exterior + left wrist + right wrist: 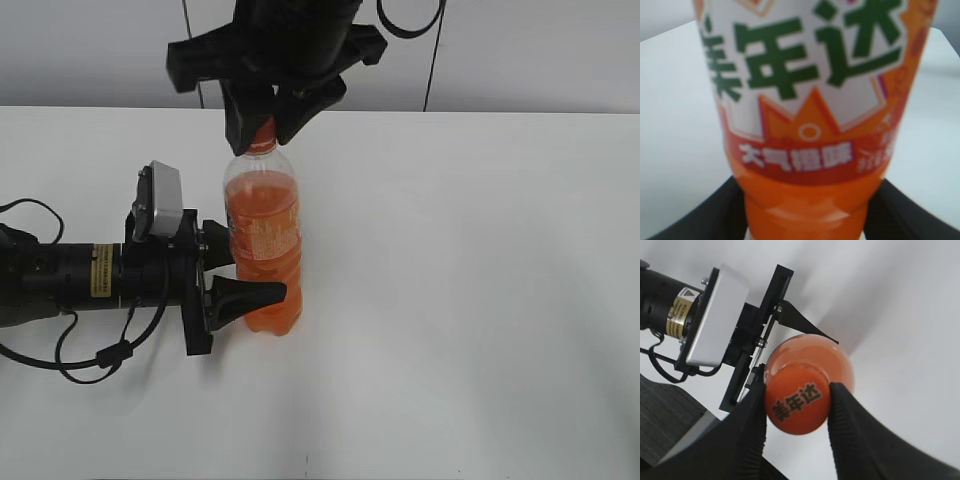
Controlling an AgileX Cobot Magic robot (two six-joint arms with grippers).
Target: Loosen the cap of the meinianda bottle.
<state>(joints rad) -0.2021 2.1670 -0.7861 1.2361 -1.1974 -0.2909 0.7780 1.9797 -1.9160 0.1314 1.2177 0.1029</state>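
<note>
White, smooth desk (480, 300) carrying one upright object; its far edge meets a pale grey wall, and its near edge is cut off by the frame. Tall slim clear plastic meinianda bottle (264, 245) of orange drink, standing left of the desk's centre and nearer the near edge than the far one. In the left wrist view the bottle fills the frame out of focus: a white-and-orange printed label band (810, 85) with green characters, its top and base cropped. Black left hand (222, 270), reaching in horizontally from the desk's left edge, its two tapered fingers (250, 297) closed on the bottle's lower body; the far finger is mostly hidden behind the bottle. A small grey box-shaped camera (160, 200) sits on its wrist. Black right hand (262, 122), coming down from above with its arm cropped at the top, its ribbed fingers (850, 435) pressed against both sides of the small round orange plastic cap (797, 399). In the exterior view the cap is almost wholly hidden between these fingers; the right wrist view shows its smooth top, printed with dark characters.
</note>
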